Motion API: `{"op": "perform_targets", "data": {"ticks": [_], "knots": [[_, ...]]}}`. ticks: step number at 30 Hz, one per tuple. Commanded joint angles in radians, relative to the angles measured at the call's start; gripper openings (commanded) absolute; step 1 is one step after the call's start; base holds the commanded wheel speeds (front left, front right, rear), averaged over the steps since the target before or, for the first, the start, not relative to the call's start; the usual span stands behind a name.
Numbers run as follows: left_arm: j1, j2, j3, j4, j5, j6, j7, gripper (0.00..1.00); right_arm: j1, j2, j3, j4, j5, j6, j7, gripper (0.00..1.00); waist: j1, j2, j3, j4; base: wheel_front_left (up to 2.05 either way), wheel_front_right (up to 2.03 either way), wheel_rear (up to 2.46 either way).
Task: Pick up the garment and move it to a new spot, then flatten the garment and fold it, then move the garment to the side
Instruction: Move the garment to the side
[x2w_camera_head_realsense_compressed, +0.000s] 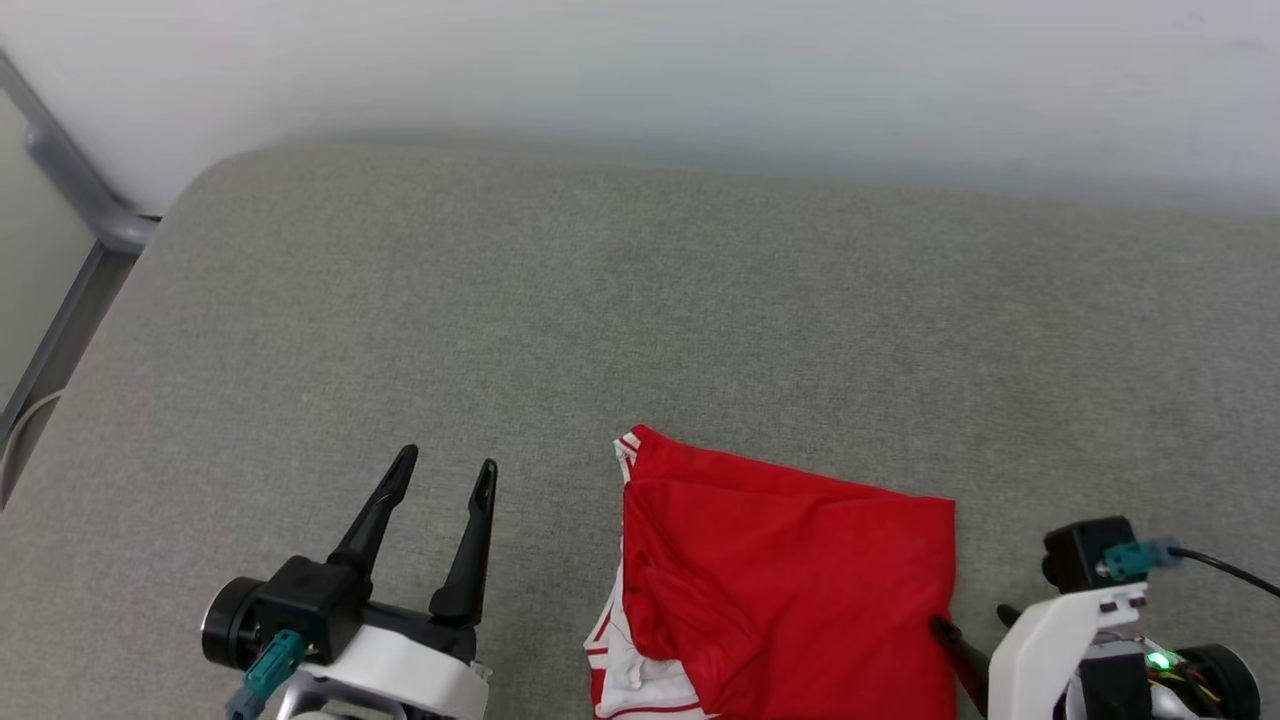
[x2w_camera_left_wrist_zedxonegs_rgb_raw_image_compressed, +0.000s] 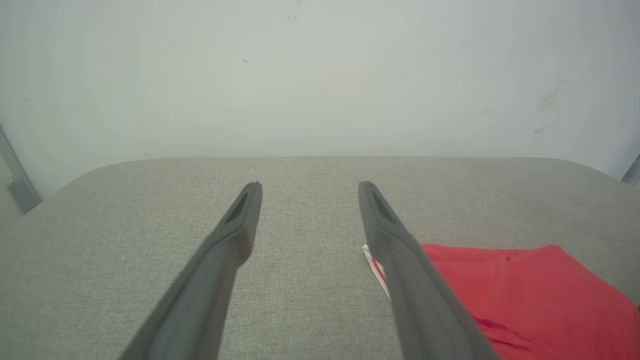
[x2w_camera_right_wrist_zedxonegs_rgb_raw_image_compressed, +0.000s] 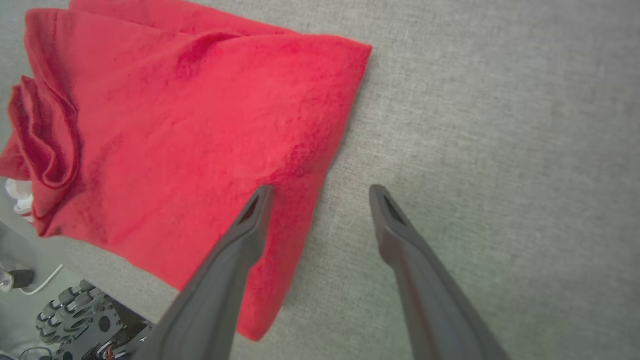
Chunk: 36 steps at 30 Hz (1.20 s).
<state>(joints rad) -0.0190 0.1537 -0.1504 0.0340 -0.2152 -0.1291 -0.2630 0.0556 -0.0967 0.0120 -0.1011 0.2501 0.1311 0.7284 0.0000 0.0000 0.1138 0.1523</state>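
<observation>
Garment (x2w_camera_head_realsense_compressed: 790, 590) folded into a rough rectangle, near edge of table, right of centre. Behind, pale bare wall (x2w_camera_head_realsense_compressed: 700, 80). Broad grey cloth-covered table (x2w_camera_head_realsense_compressed: 500, 300), rounded far-left corner, plenty of free room left and far. Probably soft, light and limp; likely to sag and come unfolded if lifted by one point. Best pinched through all layers along the right edge or at two corners. White striped sleeve (x2w_camera_head_realsense_compressed: 640, 685) poking out near-left. Left claw (x2w_camera_head_realsense_compressed: 446, 462) spread wide, empty, over bare cloth to the left. Right claw (x2w_camera_right_wrist_zedxonegs_rgb_raw_image_compressed: 321, 192) spread wide, empty, straddling the right edge.
</observation>
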Motion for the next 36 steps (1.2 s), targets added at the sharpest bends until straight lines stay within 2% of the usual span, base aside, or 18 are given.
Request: {"op": "perform_targets", "data": {"ticks": [1,12,14,19,25,31,32,36], "knots": [[-0.02,0.002,-0.005,0.002,0.004,-0.001,-0.002,1.0,-0.026,0.006,0.002,0.009,-0.005,-0.001,0.018,1.0,0.0,0.0,0.019,0.016,0.0,0.0,0.0],[-0.057,-0.002,-0.038,0.006,-0.001,-0.002,-0.002,1.0,-0.095,0.015,0.062,0.178,-0.025,-0.001,0.084,1.0,0.0,0.0,0.069,0.062,0.0,0.0,0.0],[-0.063,-0.001,-0.04,0.008,-0.002,-0.002,-0.002,1.0,-0.116,0.003,0.084,0.242,-0.022,-0.001,0.059,0.0,0.0,0.0,0.074,0.062,0.0,0.0,0.0],[-0.054,0.004,-0.037,0.009,-0.001,-0.002,-0.002,1.0,-0.157,-0.04,0.113,0.256,-0.032,-0.002,0.0,0.0,0.0,0.0,0.065,0.03,0.0,0.0,0.0],[-0.035,-0.003,-0.024,-0.001,-0.009,-0.002,-0.002,1.0,-0.191,-0.138,0.185,0.194,-0.055,-0.001,-0.037,0.0,0.0,0.0,0.045,-0.045,0.0,0.0,0.0],[-0.03,0.0,-0.043,-0.023,-0.007,-0.002,-0.002,1.0,-0.227,-0.315,0.261,0.094,-0.056,-0.001,-0.007,0.0,0.0,0.0,0.049,-0.155,0.0,0.0,0.0],[-0.03,0.0,-0.043,-0.023,-0.007,-0.002,-0.002,1.0,-0.227,-0.315,0.261,0.094,-0.056,-0.001,-0.007,0.0,0.0,0.0,0.049,-0.155,0.0,0.0,0.0],[-0.049,0.004,-0.06,-0.057,0.002,-0.002,-0.002,1.0,-0.271,-0.461,0.283,0.04,-0.04,-0.001,0.012,0.0,0.0,0.0,0.083,-0.235,0.0,0.0,0.0]]}}
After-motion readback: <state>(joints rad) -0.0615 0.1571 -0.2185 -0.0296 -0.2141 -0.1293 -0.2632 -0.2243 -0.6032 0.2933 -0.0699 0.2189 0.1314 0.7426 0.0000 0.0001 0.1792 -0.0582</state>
